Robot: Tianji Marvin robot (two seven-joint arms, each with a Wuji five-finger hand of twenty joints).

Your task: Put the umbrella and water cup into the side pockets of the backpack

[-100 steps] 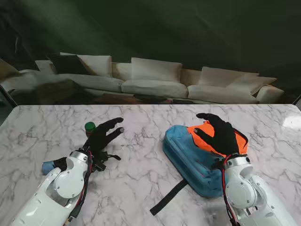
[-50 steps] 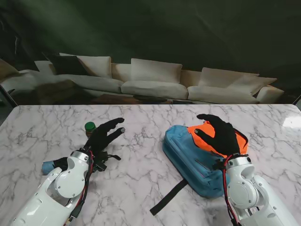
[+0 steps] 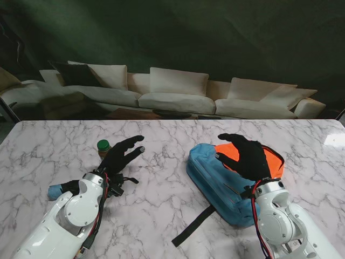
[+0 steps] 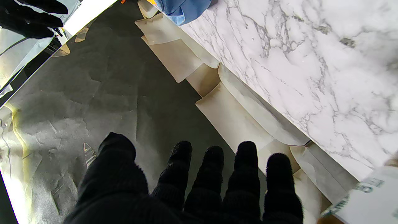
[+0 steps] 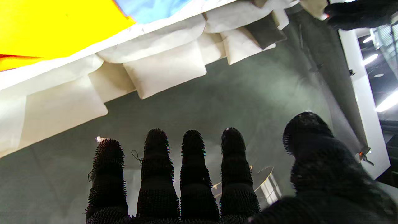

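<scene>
A blue backpack [image 3: 218, 181] with an orange panel [image 3: 272, 159] lies flat on the marble table [image 3: 161, 199], right of centre; its black strap [image 3: 193, 225] trails toward me. My right hand [image 3: 245, 156] hovers open over the orange part, fingers spread. My left hand [image 3: 121, 154] is open above the table on the left, fingers pointing away. A green-capped water cup [image 3: 103, 145] stands just beyond it. A blue object [image 3: 55, 191], perhaps the umbrella, pokes out beside my left forearm. The left wrist view catches a backpack corner [image 4: 183, 9] and the cup's white label [image 4: 370, 199].
Beyond the table's far edge a white sofa [image 3: 178, 94] runs along a dark wall. The right wrist view shows the orange panel [image 5: 53, 28] and the sofa cushions [image 5: 164, 70] past my spread fingers [image 5: 192, 174].
My right hand has drifted slightly left and nearer to me over the backpack's orange part. The left hand, cup and backpack have stayed put.
</scene>
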